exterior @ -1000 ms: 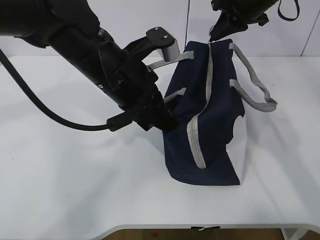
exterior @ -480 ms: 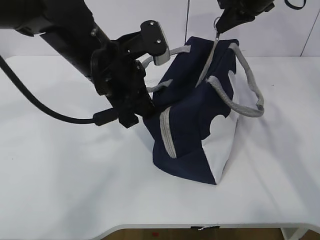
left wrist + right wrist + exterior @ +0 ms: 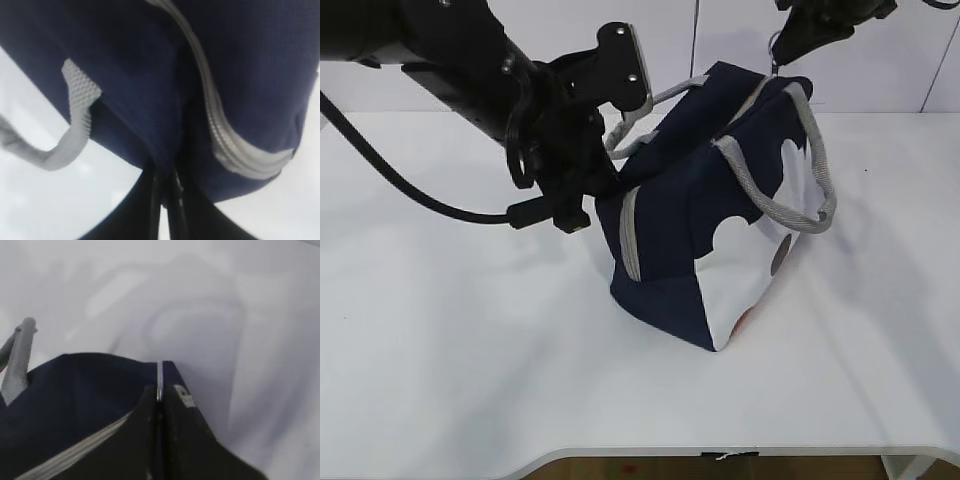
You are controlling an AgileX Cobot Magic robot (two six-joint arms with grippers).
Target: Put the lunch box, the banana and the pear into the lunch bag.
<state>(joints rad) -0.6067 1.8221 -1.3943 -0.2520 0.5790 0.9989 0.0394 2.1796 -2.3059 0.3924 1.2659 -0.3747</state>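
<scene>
Lunch bag (image 3: 690, 220): stood tilted on the white desk (image 3: 440, 360), resting on one lower corner, its top leaning away toward the rear right. The navy side faced the left arm; the white side with a dark mark and a reddish one faced front right.
Zipper (image 3: 629, 235): a grey band ran up the near navy end; in the left wrist view it curved across the fabric as a wide grey strip (image 3: 220, 135).
Handles: one grey webbing loop (image 3: 798, 190) hung over the white side; another (image 3: 645, 110) arched near the left arm's wrist.
Left pincer (image 3: 166, 192): closed, its two dark fingers pressed together on a fold of the navy fabric at the left end of the bag's upper rim. In the exterior view the fingertips were hidden behind the arm's body, against the bag's left end.
Right pincer (image 3: 159, 397): closed at the bag's raised top end, pinching a thin metal piece in line with the zipper; whether it was the ring pull could not be told. In the exterior view it sat at the upper right (image 3: 782, 52), touching the bag's highest corner.
Bag interior: not visible in any view.
Desk: white, bare around the bag in the exterior view.
</scene>
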